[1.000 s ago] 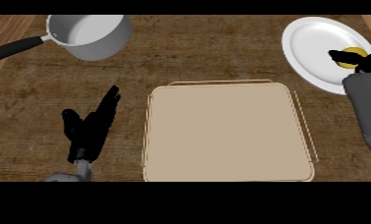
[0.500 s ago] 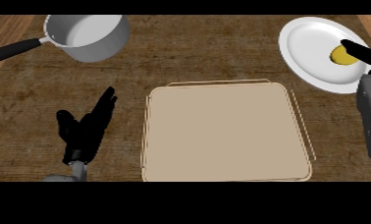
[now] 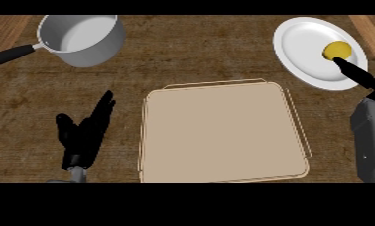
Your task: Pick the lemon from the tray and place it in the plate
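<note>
Since a moment ago the lemon [image 3: 338, 49] has come free of my right hand [image 3: 353, 73] and now sits in the white plate [image 3: 304, 56], right of its middle. Straightened fingers [image 3: 348, 68] still touch its near side, holding nothing. To finish well I'd draw them straight back and low, without nudging it. It looks nearly round, so I can't judge a long axis or a pointing end. Left hand [image 3: 84, 133] rests open on the worktop [image 3: 198, 51], beside the bare tray [image 3: 219, 131].
</note>
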### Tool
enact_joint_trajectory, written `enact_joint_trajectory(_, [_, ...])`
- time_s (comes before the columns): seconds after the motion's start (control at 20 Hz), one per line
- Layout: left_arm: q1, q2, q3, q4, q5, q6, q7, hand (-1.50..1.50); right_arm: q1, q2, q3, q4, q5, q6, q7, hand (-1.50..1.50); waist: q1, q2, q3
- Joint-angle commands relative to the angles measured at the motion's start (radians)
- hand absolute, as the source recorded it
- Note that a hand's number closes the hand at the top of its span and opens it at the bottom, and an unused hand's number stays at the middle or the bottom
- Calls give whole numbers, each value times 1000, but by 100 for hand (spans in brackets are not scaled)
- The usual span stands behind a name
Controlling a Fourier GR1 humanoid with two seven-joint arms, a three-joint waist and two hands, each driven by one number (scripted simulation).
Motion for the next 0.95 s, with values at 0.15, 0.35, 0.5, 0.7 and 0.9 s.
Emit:
enact_joint_trajectory(0.15, [15,13,50,76,30,-47,-13,0,227,70,91,-246,-49,175,50,-150,-17,0,-8])
enact_joint_trajectory(0.35, [19,-26,-2,10,-13,-4,44,0,303,126,195,-394,28,139,179,-150,-10,2,-8])
enact_joint_trajectory(0.5, [12,-33,11,25,-10,1,47,0,438,219,250,-565,60,136,237,-150,-14,1,-8])
enact_joint_trajectory(0.7, [-36,-33,36,95,-8,-31,19,0,510,273,328,-712,119,112,331,-150,-9,4,-7])
enact_joint_trajectory(0.9, [16,-35,37,60,-20,-34,10,0,563,294,383,-748,139,72,354,-150,-2,5,-7])
